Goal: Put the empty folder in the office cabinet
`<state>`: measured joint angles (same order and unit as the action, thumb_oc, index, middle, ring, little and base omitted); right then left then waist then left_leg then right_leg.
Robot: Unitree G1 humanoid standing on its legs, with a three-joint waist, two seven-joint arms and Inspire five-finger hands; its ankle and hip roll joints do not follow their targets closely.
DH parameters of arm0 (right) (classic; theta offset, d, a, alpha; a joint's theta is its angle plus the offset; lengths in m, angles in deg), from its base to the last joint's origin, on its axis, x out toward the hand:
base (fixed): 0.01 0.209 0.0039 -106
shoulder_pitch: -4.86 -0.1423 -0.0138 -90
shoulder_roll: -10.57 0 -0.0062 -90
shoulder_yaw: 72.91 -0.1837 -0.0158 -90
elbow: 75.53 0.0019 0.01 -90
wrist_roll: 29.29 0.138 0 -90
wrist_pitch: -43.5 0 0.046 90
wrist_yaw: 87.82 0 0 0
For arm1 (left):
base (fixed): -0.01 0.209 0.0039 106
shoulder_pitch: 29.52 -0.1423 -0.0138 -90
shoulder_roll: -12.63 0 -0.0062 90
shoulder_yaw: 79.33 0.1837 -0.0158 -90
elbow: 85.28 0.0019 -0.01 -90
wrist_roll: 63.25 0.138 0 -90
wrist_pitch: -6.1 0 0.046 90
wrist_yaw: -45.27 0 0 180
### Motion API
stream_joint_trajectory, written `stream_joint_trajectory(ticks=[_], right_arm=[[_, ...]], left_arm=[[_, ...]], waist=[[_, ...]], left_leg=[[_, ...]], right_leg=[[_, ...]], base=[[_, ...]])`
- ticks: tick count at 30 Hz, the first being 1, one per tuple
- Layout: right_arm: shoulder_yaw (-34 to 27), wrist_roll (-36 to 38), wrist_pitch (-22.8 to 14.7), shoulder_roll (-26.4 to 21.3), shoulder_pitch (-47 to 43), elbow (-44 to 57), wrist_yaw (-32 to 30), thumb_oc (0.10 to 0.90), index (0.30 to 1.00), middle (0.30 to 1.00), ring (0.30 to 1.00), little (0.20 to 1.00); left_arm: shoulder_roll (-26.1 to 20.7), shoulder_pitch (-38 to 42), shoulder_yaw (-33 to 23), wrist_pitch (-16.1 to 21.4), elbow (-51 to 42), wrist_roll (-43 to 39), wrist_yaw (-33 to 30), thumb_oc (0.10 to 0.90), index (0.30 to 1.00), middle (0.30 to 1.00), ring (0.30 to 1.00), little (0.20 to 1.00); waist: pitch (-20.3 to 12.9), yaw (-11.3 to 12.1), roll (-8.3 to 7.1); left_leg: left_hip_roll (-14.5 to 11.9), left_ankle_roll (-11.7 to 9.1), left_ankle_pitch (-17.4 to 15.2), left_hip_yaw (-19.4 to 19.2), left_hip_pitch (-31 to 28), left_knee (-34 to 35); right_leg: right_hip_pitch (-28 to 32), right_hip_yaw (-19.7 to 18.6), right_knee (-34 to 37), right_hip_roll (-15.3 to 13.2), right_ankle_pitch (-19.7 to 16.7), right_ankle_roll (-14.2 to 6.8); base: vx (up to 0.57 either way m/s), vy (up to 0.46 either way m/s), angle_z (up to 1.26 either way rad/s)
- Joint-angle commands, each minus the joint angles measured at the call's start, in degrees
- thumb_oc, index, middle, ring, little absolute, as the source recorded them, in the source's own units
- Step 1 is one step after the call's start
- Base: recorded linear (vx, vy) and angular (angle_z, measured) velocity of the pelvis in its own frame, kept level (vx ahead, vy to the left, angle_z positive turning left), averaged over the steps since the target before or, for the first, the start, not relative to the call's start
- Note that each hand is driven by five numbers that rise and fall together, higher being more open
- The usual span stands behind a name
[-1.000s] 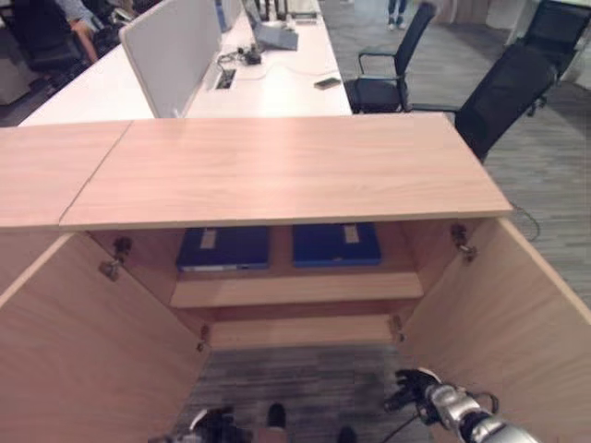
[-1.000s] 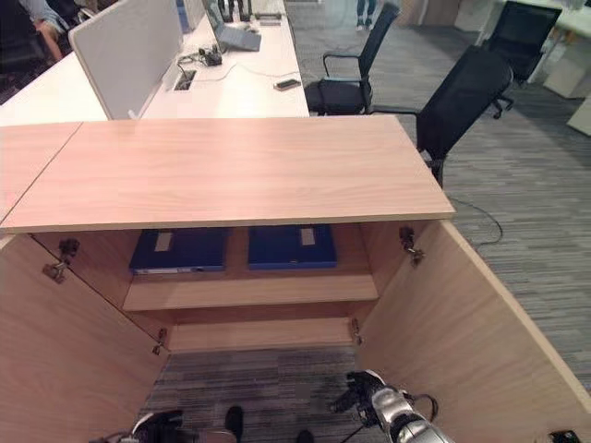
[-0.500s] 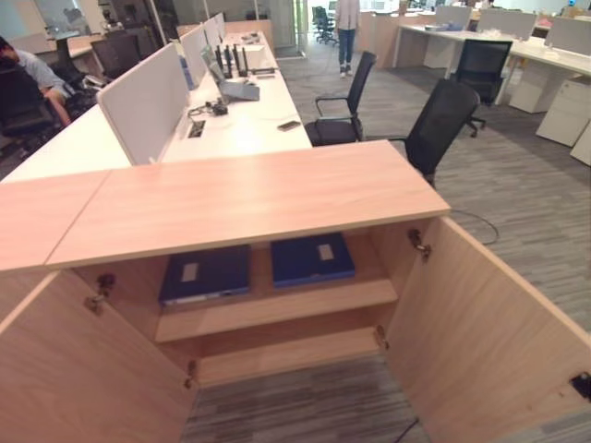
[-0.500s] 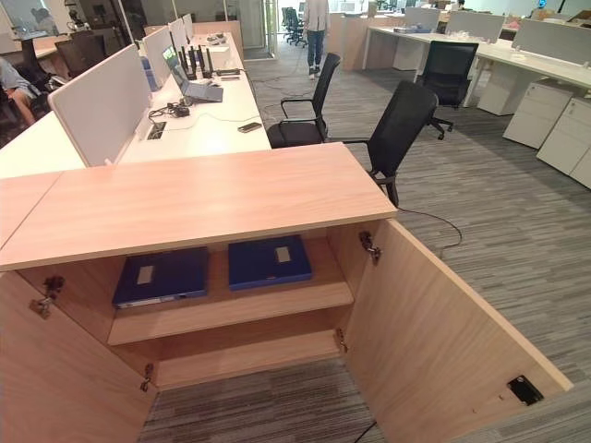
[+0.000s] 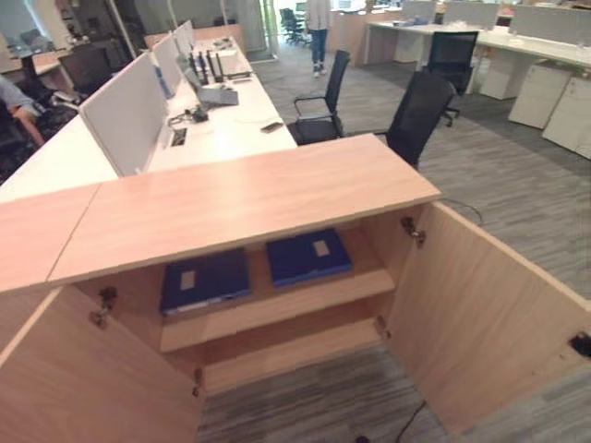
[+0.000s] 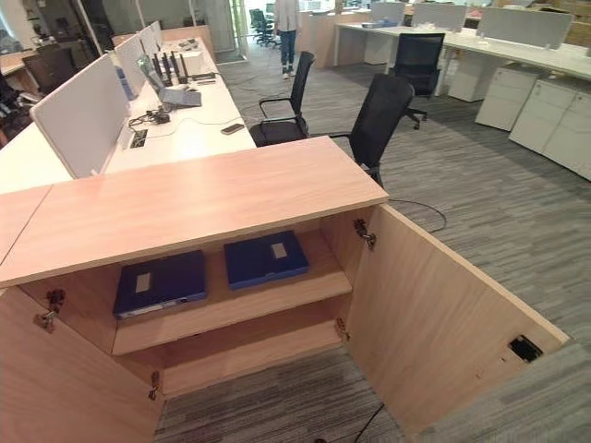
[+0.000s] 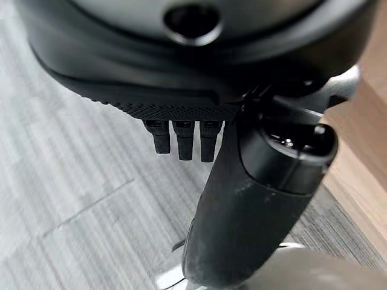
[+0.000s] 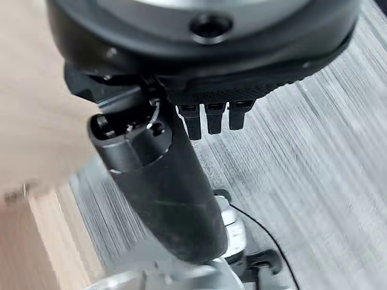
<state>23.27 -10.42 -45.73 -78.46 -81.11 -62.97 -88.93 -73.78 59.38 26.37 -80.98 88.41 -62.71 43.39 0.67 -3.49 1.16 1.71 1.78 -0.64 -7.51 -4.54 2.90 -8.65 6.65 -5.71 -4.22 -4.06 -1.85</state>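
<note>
Left wrist view: left hand [image 7: 181, 103] hangs over grey carpet [image 7: 72, 199], fingers [image 7: 184, 140] straight and relaxed, holding nothing.
Left door [image 5: 83, 378]: swung wide open at the cabinet's left side.
Cabinet [image 5: 240, 198]: light wood, both doors open, upper shelf [image 5: 277, 309] and a bare lower shelf [image 5: 286, 351] in sight.
Left folder [image 5: 205, 280]: dark blue, flat on the upper shelf toward its left end.
Right folder [image 5: 307, 256]: dark blue, flat on the same shelf, just beside the first, toward the right end.
Right door [image 5: 489, 323]: swung wide open.
Right hand [image 8: 199, 66]: over carpet beside a wooden panel, fingers straight, empty.
</note>
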Motion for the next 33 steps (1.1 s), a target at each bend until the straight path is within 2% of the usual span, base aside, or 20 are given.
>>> stream_joint_trajectory(ticks=[1, 3, 4, 5, 6, 7, 8, 9, 10, 11, 12, 15, 16, 19, 25, 26, 28, 29, 32, 33], right_arm=[[-3.3, 5.2, -1.7, -1.1, -5.5, -2.3, -2.3, 0.8, 0.9, 0.9, 0.9, 0.9], [-4.9, 7.2, -2.2, -1.4, -5.9, -1.9, -3.2, 0.8, 0.9, 0.9, 0.9, 0.9], [-4.9, 7.2, -2.2, -1.4, -5.9, -1.9, -3.2, 0.8, 0.9, 0.9, 0.9, 0.9], [-6.7, 8.6, -2.6, -1.8, -5.7, -2.6, -3.6, 0.8, 0.9, 0.9, 0.9, 0.9], [-7.7, 9.2, -2.7, -2.1, -5.4, -2.7, -3.5, 0.8, 0.9, 0.9, 0.9, 0.9], [-7.7, 9.2, -2.7, -2.1, -5.5, -2.7, -3.5, 0.8, 0.9, 0.9, 0.9, 0.9], [-8.5, 9.4, -2.7, -2.3, -5.1, -3.0, -3.5, 0.8, 0.9, 0.9, 0.9, 0.9], [-9.2, 9.3, -2.5, -2.5, -4.6, -3.4, -3.3, 0.8, 0.9, 0.9, 0.9, 0.9], [-9.2, 9.3, -2.5, -2.5, -4.5, -3.4, -3.3, 0.8, 0.9, 0.9, 0.9, 0.9], [-9.5, 9.1, -2.4, -2.5, -4.0, -3.4, -3.1, 0.8, 0.9, 0.9, 0.9, 0.9], [-9.6, 8.6, -2.0, -2.0, -3.2, -3.9, -2.9, 0.8, 0.9, 0.9, 0.9, 0.9], [-9.1, 8.7, -1.7, -1.8, -3.3, -3.9, -2.9, 0.8, 0.9, 0.9, 0.9, 0.9], [-8.8, 9.0, -1.7, -1.7, -3.3, -3.8, -3.0, 0.8, 0.9, 0.9, 0.9, 0.9], [-8.7, 9.2, -2.0, -2.2, -3.5, -3.0, -3.1, 0.8, 0.9, 0.9, 0.9, 0.9], [-8.0, 8.0, -3.0, -4.0, -4.6, -0.4, -4.9, 0.8, 0.9, 0.9, 0.9, 0.9], [-6.8, 6.9, -3.0, -4.3, -5.7, 2.6, -5.8, 0.8, 0.9, 0.9, 0.9, 0.9], [-6.7, 6.6, -3.4, -4.3, -5.3, 5.3, -7.0, 0.8, 0.9, 0.9, 0.9, 0.9], [-6.0, 4.6, -4.5, -4.5, -4.1, 12.5, -9.4, 0.8, 0.9, 0.9, 0.9, 0.9], [-6.3, 1.2, -5.0, -6.0, -2.2, 23.2, -11.7, 0.8, 0.9, 0.9, 0.9, 0.9], [-6.3, 1.1, -5.0, -5.9, -2.2, 23.2, -11.7, 0.8, 0.9, 0.9, 0.9, 0.9]], left_arm=[[-0.9, 4.8, -1.6, 1.5, 1.0, 2.7, -0.7, 0.8, 0.9, 0.9, 0.9, 0.9], [-1.3, 5.1, -1.4, 1.2, 1.1, 3.3, -0.6, 0.8, 0.9, 0.9, 0.9, 0.9], [-1.3, 5.1, -1.4, 1.2, 1.1, 3.3, -0.6, 0.8, 0.9, 0.9, 0.9, 0.9], [-1.9, 4.9, -1.2, 0.9, 1.4, 4.0, -0.4, 0.8, 0.9, 0.9, 0.9, 0.9], [-2.1, 4.9, -1.4, 0.8, 1.7, 4.3, -0.2, 0.8, 0.9, 0.9, 0.9, 0.9], [-2.1, 4.9, -1.4, 0.8, 1.7, 4.3, -0.2, 0.8, 0.9, 0.9, 0.9, 0.9], [-2.2, 4.8, -1.4, 0.8, 1.8, 4.5, 0.2, 0.8, 0.9, 0.9, 0.9, 0.9], [-2.5, 4.8, -1.8, 0.6, 2.1, 4.8, 0.4, 0.8, 0.9, 0.9, 0.9, 0.9], [-2.5, 4.7, -1.7, 0.6, 2.1, 4.8, 0.4, 0.8, 0.9, 0.9, 0.9, 0.9], [-2.8, 4.7, -1.9, 0.7, 2.2, 5.0, 0.7, 0.8, 0.9, 0.9, 0.9, 0.9], [-3.3, 3.8, -3.1, 0.8, 2.8, 5.6, 1.1, 0.8, 0.9, 0.9, 0.9, 0.9], [-2.9, 3.2, -3.9, 0.8, 2.9, 5.4, 0.9, 0.8, 0.9, 0.9, 0.9, 0.9], [-2.2, 2.7, -3.8, 0.9, 2.9, 5.5, 1.2, 0.8, 0.9, 0.9, 0.9, 0.9], [-1.6, 3.4, -3.1, 1.1, 2.2, 5.2, 0.7, 0.8, 0.9, 0.9, 0.9, 0.9], [-1.4, 5.6, -1.4, 1.8, -0.5, 4.1, -0.1, 0.8, 0.9, 0.9, 0.9, 0.9], [1.2, 11.7, 0.7, 0.9, 0.6, 3.6, -1.2, 0.8, 0.9, 0.9, 0.9, 0.9], [1.9, 10.7, -0.2, 0.4, 1.9, 4.1, -1.5, 0.8, 0.9, 0.9, 0.9, 0.9], [2.5, 9.6, -1.1, -0.7, 3.9, 5.9, -2.4, 0.8, 0.9, 0.9, 0.9, 0.9], [2.3, 8.6, -2.5, -2.1, 4.8, 7.9, -3.1, 0.8, 0.9, 0.9, 0.9, 0.9], [2.3, 8.6, -2.5, -2.1, 4.8, 7.9, -3.1, 0.8, 0.9, 0.9, 0.9, 0.9]], waist=[[3.6, -2.7, -0.78], [4.8, -2.6, 0.08], [4.9, -2.6, 0.07], [5.0, -2.7, 0.95], [4.9, -2.6, 1.17], [4.9, -2.6, 1.17], [4.5, -2.7, 1.52], [3.7, -2.6, 1.22], [3.6, -2.6, 1.17], [2.9, -2.5, 0.72], [1.1, -1.9, -0.98], [0.3, -1.8, -1.25], [-0.4, -2.0, -1.4], [-0.6, -2.5, -1.81], [-1.3, -2.9, -1.94], [-2.0, -4.6, -2.36], [-2.5, -4.7, -2.84], [-3.3, -4.9, -3.67], [-3.7, -4.8, -4.21], [-3.9, -4.8, -4.23]], left_leg=[[3.5, 0.3, -3.3, -0.2, 0.5, 2.1], [1.8, 0.3, -2.6, -1.8, 1.1, 2.1], [1.8, 0.3, -2.6, -1.8, 1.0, 2.1], [0.4, 0.5, -2.4, -3.1, 1.2, 2.1], [-0.1, 0.6, -2.4, -4.0, 1.2, 2.1], [-0.1, 0.6, -2.4, -4.0, 1.3, 2.1], [-0.4, 0.5, -3.6, -3.8, 0.7, 2.1], [-0.6, 0.8, -2.8, -5.4, 1.2, 2.1], [-0.5, 0.6, -3.9, -4.7, 0.5, 2.1], [-0.4, 0.7, -3.0, -5.8, 1.2, 2.1], [0.1, 0.3, -3.3, -6.1, 1.0, 2.1], [-0.5, 0.0, -3.2, -6.7, 0.7, 2.1], [-1.1, -0.3, -3.2, -7.1, 0.6, 2.1], [-2.0, -0.9, -2.7, -6.8, 1.0, 2.1], [-3.4, -2.1, -2.6, -6.1, 1.0, 2.1], [-3.9, -2.5, -2.7, -6.6, 0.5, 2.1], [-4.1, -2.7, -2.6, -6.8, 0.4, 2.1], [-4.4, -3.0, -2.8, -7.1, 0.0, 2.1], [-4.7, -3.2, -3.1, -7.0, -0.5, 2.1], [-4.7, -3.2, -3.0, -7.1, -0.3, 2.1]], right_leg=[[-4.9, 0.7, 3.1, -2.4, -2.5, -6.9], [-5.0, 4.3, -0.8, -4.2, 0.8, -6.4], [-4.9, 4.3, -1.0, -4.2, 0.9, -6.4], [-3.5, 5.3, -6.2, -6.4, 4.1, -4.7], [-2.8, 4.6, -9.2, -7.5, 5.4, -4.3], [-2.8, 4.6, -9.2, -7.5, 5.4, -4.3], [-1.9, 3.4, -12.1, -8.7, 7.1, -4.7], [-0.7, 2.3, -12.7, -10.3, 6.2, -4.3], [-0.3, 1.7, -13.1, -10.4, 7.4, -5.0], [1.6, 1.9, -9.8, -10.5, 5.7, -5.2], [4.8, 1.0, -3.4, -9.2, 5.9, -6.6], [4.6, -0.7, -0.2, -7.4, 5.0, -7.3], [5.5, -1.1, 2.8, -5.9, 3.9, -7.1], [6.6, -1.3, 5.9, -4.2, 3.5, -6.7], [9.1, -0.7, 9.9, -2.4, 3.3, -6.3], [9.5, -1.4, 10.2, -1.8, 3.5, -6.2], [9.6, -1.7, 10.4, -1.6, 3.6, -6.1], [10.1, -1.8, 10.7, -1.3, 3.8, -6.0], [10.8, -1.6, 10.7, -0.9, 4.3, -5.9], [10.6, -1.7, 10.7, -0.9, 4.2, -5.9]], base=[[-0.28, 0.105, -0.45], [-0.21, 0.01, -0.67], [-0.18, 0.008, -0.57], [-0.14, 0.011, -0.58], [-0.14, 0.011, -0.56], [0.01, 0.016, -0.71], [0.0, -0.017, -0.68], [0.08, -0.008, -0.59], [-0.02, -0.064, -0.42], [0.13, -0.149, -0.29], [0.06, -0.158, -0.28], [0.1, -0.17, -0.36], [0.09, -0.145, -0.44], [0.04, -0.145, -0.35], [0.04, -0.09, -0.01], [0.09, -0.089, 0.01], [0.07, -0.098, -0.05], [0.06, -0.091, -0.19], [0.06, -0.078, -0.12], [0.02, -0.044, 0.03]])
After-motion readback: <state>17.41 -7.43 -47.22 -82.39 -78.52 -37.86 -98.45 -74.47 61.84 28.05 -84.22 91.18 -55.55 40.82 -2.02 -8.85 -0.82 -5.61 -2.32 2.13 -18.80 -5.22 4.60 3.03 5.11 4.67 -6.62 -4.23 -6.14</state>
